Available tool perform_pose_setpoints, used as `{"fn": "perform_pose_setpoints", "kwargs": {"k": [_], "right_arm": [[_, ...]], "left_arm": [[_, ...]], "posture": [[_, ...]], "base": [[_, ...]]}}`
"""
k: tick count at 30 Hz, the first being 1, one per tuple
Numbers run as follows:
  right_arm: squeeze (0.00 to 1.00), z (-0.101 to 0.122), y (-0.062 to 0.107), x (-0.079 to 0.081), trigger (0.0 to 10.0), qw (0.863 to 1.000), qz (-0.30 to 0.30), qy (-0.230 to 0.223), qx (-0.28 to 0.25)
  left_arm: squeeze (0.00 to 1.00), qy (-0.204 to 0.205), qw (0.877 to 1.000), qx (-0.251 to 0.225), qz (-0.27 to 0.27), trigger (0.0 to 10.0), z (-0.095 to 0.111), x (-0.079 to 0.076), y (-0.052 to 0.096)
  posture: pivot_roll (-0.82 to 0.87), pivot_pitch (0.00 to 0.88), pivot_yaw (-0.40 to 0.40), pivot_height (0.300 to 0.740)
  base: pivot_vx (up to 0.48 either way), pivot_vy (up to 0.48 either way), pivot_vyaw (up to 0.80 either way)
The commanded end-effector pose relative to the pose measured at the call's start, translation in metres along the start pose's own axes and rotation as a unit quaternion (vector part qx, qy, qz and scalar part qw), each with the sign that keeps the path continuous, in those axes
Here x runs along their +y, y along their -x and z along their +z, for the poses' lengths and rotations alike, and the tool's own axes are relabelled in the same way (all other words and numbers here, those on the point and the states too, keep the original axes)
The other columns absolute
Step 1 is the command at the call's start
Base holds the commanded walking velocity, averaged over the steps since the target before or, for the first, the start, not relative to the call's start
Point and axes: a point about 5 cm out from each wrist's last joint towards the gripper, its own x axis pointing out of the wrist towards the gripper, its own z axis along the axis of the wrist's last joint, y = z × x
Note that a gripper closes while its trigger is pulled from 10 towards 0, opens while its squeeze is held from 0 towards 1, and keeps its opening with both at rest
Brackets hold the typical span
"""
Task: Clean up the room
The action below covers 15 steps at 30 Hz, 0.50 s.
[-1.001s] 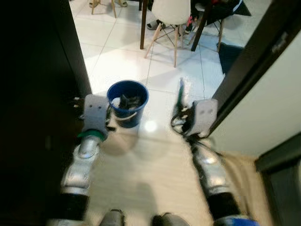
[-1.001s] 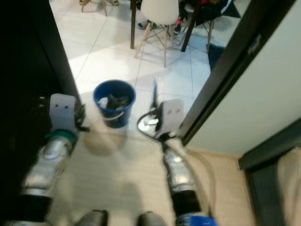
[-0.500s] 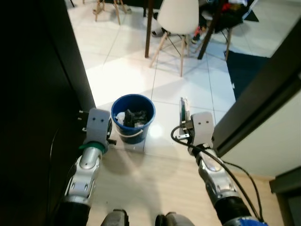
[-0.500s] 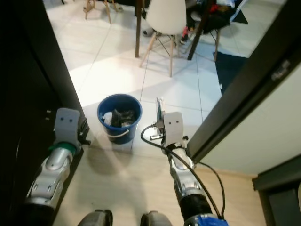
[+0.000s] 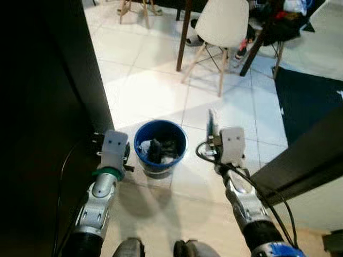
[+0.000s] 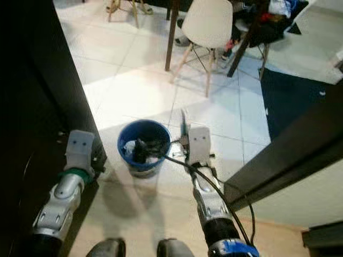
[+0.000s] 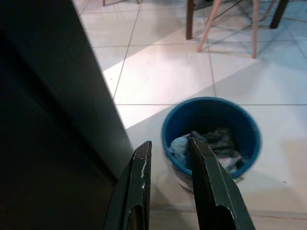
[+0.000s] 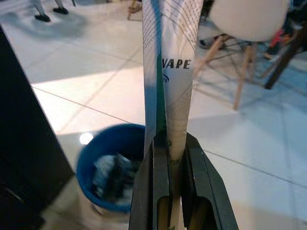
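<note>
- Left eye view: my right gripper [image 5: 213, 124] sits right of centre, clenched on a flat packet [image 5: 211, 119]. The packet stands on end, its long axis pointing up the frame, toward the white chair [image 5: 226, 24]. The blue bucket [image 5: 159, 146] with rubbish in it sits on the tiled floor [image 5: 150, 91] at centre, just left of the packet. My worry: the packet is beside the bucket, not over it, so letting go now would likely drop it on the tiles.
- Right eye view: the left gripper [image 6: 99, 159] hangs at lower left, hard by the dark door [image 6: 48, 80]. I judge any swing of that arm could knock the door edge, or nudge the bucket nearby.
- Left wrist view: the left gripper's fingers [image 7: 211, 191] are released, a narrow gap between them, holding nothing. The bucket lies beyond the tips, right of centre.
- Right wrist view: the packet rises from the clenched fingers [image 8: 196, 177] straight up the middle of the frame, printed "VAPE". Only its lower end is pinched, so I'd expect it could flop or slip sideways. The bucket is at lower left, off to one side of the packet.
</note>
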Motion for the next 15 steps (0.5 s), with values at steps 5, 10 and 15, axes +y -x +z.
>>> {"fn": "perform_pose_setpoints", "kwargs": {"k": [5,10,15], "right_arm": [[0.0,-0.0048,0.0024,-0.0047,10.0,1.0,-0.004,-0.001,0.005],[0.0,-0.0019,-0.0003,-0.0026,10.0,1.0,-0.001,0.0,-0.001],[0.0,-0.0008,-0.0012,-0.0022,10.0,1.0,0.0,0.001,-0.006]], "left_arm": [[0.0,0.005,1.0,0.0,-0.021,10.0,-0.0008,-0.0058,0.0024],[0.0,0.003,1.0,-0.004,-0.024,10.0,0.001,-0.0073,0.002],[0.0,-0.007,1.0,-0.008,-0.029,10.0,0.0022,-0.0088,0.0014]], "posture": [[0.0,0.087,-0.005,0.74],[0.0,0.086,-0.005,0.74],[0.0,0.086,-0.005,0.74]], "base": [[0.48,0.0,0.0],[0.48,0.0,0.0],[0.48,0.0,0.0]]}}
